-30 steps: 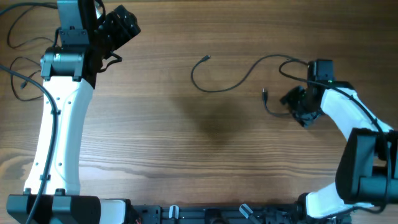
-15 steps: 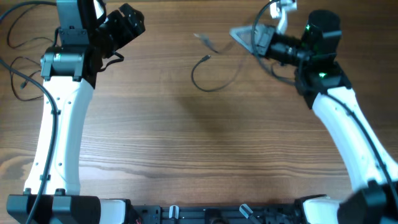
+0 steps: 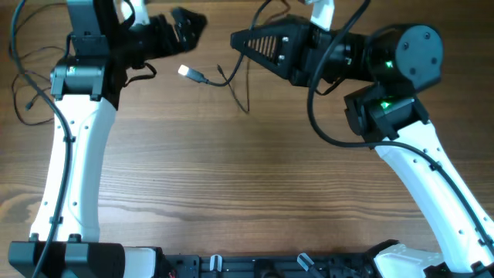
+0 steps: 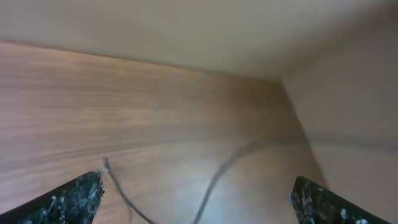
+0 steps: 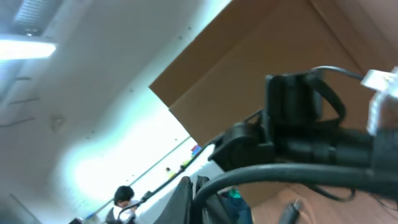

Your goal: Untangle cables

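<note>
Cables [image 3: 231, 81]: thin black cord with a pale plug [image 3: 187, 72] at one end. It shows just below and to the left of the right hand [image 3: 241, 40], and one strand trails from under that hand's tip toward the middle of the tabletop [image 3: 255, 193].
Count: overhead, only two plugs and a strand or two can be made out. How many cords are in that bunch cannot be told.
Right hand: clenched, its fingers meeting in a point, high above the tabletop and near the camera. The cord passes close under its tip, but whether it pinches the cord cannot be told.
Left hand [image 3: 189, 27]: released, fingers spread wide and empty, well to the left of the right hand and pointing toward it. The pale plug sits between the two hands, a little lower and nearer the left one.
Left wrist view: two blurred dark strands [image 4: 217, 177] cross the wood between the spread fingers, and neither is touched.
Right wrist view: aimed up at the ceiling and at arm cabling. A black cord of the task can be picked out there.
Done so far: by the look of it, the tight ball is gone. What shows reads as a loose, open line rather than a knot.
Left to do: the strands that meet near the right hand probably need pulling apart, and each cord needs laying out on its own on the tabletop. The job seems to be partway along, not finished.
</note>
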{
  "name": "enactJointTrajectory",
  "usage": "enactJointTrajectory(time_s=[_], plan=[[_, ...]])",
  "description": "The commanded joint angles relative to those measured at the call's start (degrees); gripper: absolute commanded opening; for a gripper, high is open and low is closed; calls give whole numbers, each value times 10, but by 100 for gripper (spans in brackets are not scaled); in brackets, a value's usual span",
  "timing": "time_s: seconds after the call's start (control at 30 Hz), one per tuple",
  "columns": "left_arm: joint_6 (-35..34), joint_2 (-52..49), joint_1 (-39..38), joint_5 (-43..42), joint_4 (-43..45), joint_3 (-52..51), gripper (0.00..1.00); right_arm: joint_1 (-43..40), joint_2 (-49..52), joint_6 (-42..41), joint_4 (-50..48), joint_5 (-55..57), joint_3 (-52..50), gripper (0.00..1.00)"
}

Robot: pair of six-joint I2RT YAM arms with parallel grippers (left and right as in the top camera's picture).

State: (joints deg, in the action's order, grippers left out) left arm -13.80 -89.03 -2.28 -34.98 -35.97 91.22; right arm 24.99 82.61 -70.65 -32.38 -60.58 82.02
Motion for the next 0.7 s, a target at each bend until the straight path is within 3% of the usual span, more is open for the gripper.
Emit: enactJointTrajectory(time_s=[0.0,0.17,0.43,0.63,0.67], plan=[[257,-27,-28,-165,-49,-2,100,3,3,-90,-61,-10,13,4],[374,-84,-88,-211,-66,-2,100,3,3,-117,-77,-5,13,4],[376,-159,-132,-133,56,-2,100,3,3,-136,-93,-16,13,4],[376,-203,-160,-124,59,-2,99,3,3,-156,-122,-10,14,4],[376,-208,-163,-112,67,-2,94,3,3,-158,-122,-11,14,4]])
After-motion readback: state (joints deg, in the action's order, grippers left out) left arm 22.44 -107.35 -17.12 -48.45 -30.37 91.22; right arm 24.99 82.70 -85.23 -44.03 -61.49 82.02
